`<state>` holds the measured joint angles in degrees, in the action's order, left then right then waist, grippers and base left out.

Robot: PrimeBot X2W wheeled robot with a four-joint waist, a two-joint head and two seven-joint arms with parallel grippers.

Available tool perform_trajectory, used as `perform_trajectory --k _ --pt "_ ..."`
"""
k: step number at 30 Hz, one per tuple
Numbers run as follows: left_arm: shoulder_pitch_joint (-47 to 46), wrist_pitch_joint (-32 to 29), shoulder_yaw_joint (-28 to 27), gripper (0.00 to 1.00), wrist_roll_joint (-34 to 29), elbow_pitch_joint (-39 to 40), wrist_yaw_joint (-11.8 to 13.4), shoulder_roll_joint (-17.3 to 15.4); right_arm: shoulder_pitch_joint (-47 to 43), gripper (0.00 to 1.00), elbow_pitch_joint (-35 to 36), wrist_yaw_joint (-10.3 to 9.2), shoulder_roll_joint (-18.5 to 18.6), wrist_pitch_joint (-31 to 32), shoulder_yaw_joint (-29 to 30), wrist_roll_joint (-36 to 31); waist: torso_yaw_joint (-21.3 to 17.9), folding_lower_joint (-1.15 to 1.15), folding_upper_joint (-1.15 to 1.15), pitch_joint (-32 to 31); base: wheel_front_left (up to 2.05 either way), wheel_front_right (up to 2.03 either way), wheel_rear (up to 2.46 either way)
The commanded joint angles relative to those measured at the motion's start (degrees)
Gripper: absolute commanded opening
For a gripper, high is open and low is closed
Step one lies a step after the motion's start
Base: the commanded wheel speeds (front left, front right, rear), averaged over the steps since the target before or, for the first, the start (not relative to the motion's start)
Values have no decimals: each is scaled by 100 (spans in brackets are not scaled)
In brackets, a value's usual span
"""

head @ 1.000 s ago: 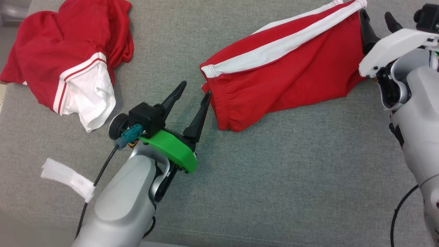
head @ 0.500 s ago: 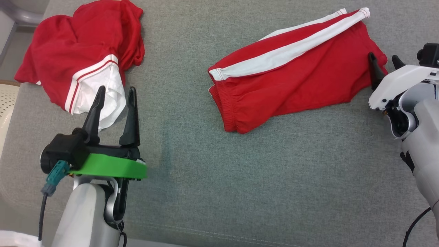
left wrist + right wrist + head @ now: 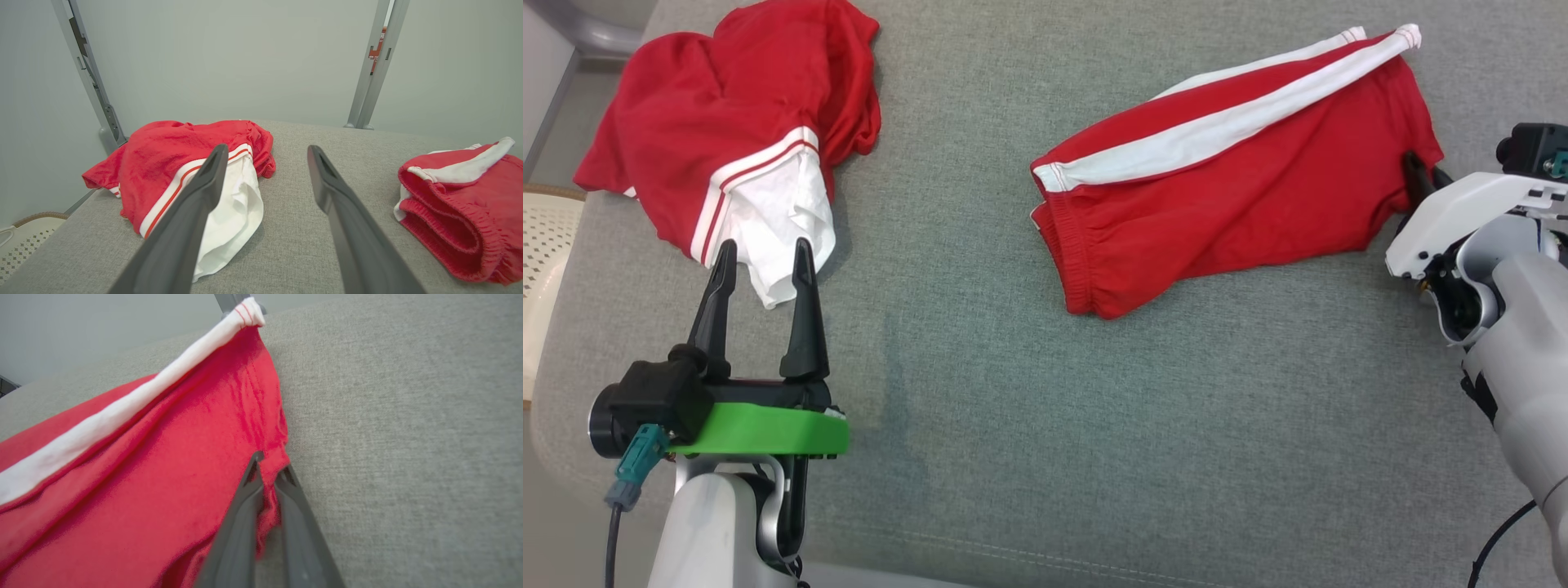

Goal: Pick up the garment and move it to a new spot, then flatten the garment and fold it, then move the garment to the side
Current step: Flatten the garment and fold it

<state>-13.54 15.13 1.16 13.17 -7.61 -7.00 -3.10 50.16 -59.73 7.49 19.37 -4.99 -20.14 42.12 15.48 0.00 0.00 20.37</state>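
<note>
The garment (image 3: 1233, 188) is a pair of red shorts with a white side stripe, folded on the grey padded surface (image 3: 1094, 425) at the right. My right gripper (image 3: 1417, 175) is at its right edge. In the right wrist view the right gripper (image 3: 269, 465) is shut on a pinch of the garment's (image 3: 171, 457) red hem. My left gripper (image 3: 761, 257) stands open at the lower left, well away from the shorts. In the left wrist view the left gripper (image 3: 265, 153) has nothing between its fingers, and the garment's (image 3: 461, 196) waistband end lies at the right.
A second, crumpled red and white garment (image 3: 727, 139) lies at the back left, just beyond my left fingertips, also visible as a crumpled heap (image 3: 184, 171). A pale perforated basket (image 3: 543, 245) sits off the left edge. Metal posts (image 3: 372, 69) and a grey wall stand behind the surface.
My right gripper has shut on the shorts' right hem. My left gripper has swung left, from beside the shorts' waistband to just before the crumpled garment. The camera has shifted too.
</note>
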Motion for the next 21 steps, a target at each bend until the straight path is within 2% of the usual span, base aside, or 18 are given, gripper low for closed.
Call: perform_trajectory --k 1,9,21 --pt "69 3 -31 100 -55 -6 -11 10 -142 0 17 1 -13 -23 -54 78 -45 0 0 -64 0 0 0" --pt "225 3 -13 100 -186 -104 -47 17 -523 0 333 1 106 -302 -160 568 -346 0 0 -385 0 0 0" --pt "648 3 -174 100 -307 -101 -59 -46 -1763 0 865 1 715 -689 40 1417 -920 0 0 -847 0 0 0"
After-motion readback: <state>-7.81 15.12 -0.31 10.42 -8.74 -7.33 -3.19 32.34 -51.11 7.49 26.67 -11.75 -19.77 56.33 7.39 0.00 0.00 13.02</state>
